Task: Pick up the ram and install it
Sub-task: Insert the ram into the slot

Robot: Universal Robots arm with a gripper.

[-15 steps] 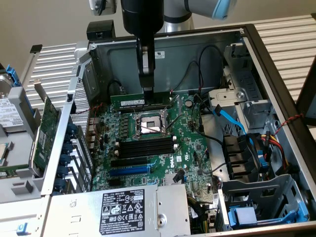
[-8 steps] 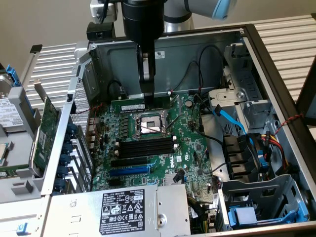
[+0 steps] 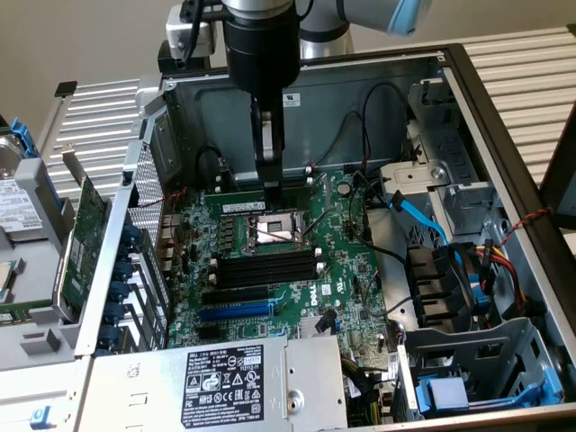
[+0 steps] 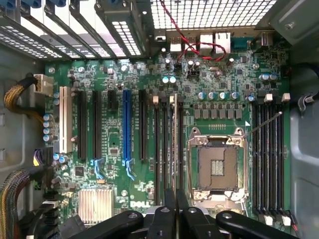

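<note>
Arm [image 3: 261, 36] vertical, reaching straight down into open case [image 3: 360, 90]. Claw [image 3: 271, 189] low over motherboard [image 3: 351, 270], above slot bank in front of CPU socket [image 3: 270, 232]. Claw narrow, pinched on ram [image 4: 175, 144], seen edge-on from wrist view. Ram upright, lined up along slot just beside socket; whether seated, cannot tell. Second slot bank [image 3: 265, 265] on socket's other side, bare. Blue and orange cables [image 3: 468, 261] at exterior view's right.
</note>
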